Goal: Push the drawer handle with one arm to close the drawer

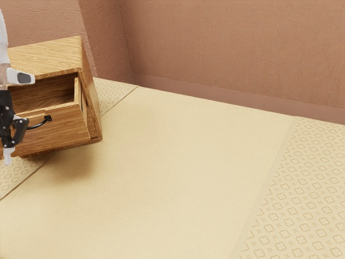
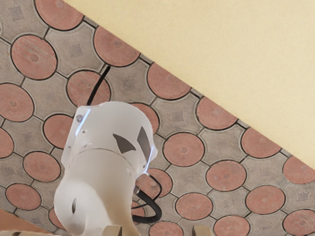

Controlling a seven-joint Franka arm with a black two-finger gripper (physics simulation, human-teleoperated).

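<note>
My white arm (image 1: 2,40) descends along the exterior view's left edge, partly cut off, ending in the black gripper (image 1: 7,155), directed downward. In the wrist view, its fingertips (image 2: 202,230) stand apart near my arm's white base (image 2: 110,130).

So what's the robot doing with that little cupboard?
The robot arm has its black gripper down in front of the wooden drawer, close to the dark curved handle. Its job is to push the drawer shut. Right now the drawer is sticking out of the cabinet, so it isn't closed. I can't tell whether the gripper is touching the handle.
</note>
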